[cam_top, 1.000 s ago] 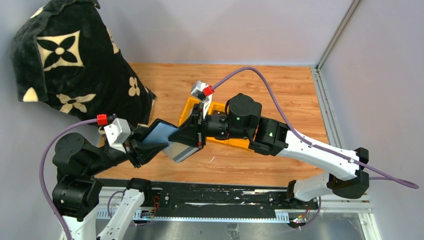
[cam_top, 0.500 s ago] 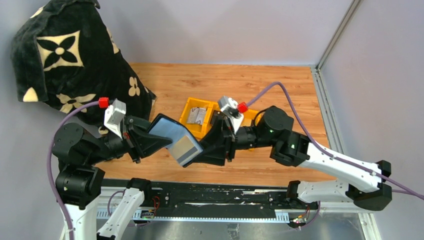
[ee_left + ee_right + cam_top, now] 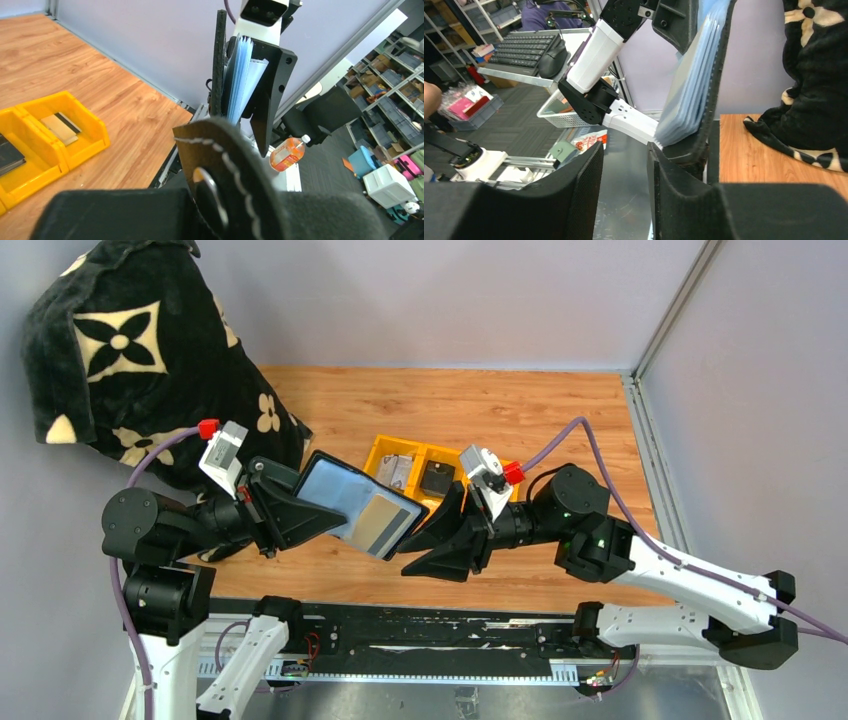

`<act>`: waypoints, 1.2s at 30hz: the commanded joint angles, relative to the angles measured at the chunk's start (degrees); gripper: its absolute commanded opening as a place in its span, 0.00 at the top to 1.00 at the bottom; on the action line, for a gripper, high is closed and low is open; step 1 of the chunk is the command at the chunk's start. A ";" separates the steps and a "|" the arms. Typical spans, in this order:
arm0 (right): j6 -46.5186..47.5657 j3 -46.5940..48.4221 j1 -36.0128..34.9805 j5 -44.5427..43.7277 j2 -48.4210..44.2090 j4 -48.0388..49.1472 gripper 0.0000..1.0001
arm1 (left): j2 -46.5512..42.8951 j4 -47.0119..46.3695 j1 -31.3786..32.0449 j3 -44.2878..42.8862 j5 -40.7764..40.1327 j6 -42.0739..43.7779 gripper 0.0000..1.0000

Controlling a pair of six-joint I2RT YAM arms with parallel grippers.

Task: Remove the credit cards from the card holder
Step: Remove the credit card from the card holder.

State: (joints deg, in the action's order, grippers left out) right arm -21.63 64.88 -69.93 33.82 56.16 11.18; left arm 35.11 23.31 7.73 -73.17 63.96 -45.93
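Card holder (image 3: pixel 345 498) clamped open in left pincer (image 3: pixel 305 515), tan credit card (image 3: pixel 375 523) showing inside, right pincer (image 3: pixel 418 548) spread wide just beside, holding nothing.

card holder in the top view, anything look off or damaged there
Nothing is spilled or damaged. The card holder is held in the air at a tilt by the left gripper, its bluish sleeves fanned apart. A tan card shows at its open end, facing the open right gripper.

right end effector (image 3: pixel 428 540) has opened beside the card holder (image 3: pixel 335 495)
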 commanded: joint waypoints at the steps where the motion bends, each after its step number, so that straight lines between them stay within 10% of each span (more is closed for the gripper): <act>1: 1.07 1.35 0.46 -0.50 0.69 1.55 0.63 | -0.23 -2.31 -0.08 0.09 1.43 -2.58 1.00; 21: 1.08 0.85 0.43 -1.55 0.26 5.39 1.00 | -0.51 -6.06 -0.08 0.37 2.48 -7.08 1.00; 33: 3.30 0.41 0.43 -2.90 0.30 6.00 1.00 | -0.46 -9.58 -0.08 0.56 3.02 -10.73 1.00; 36: 5.17 0.54 0.41 -5.51 -0.44 3.78 0.69 | -0.31 -10.66 -0.08 0.44 3.61 -11.54 1.00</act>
State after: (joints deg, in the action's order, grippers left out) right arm -19.66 64.97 -69.93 31.44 57.25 15.35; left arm 35.03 16.16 7.73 -72.77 65.93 -54.85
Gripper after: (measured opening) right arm 0.132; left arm 0.078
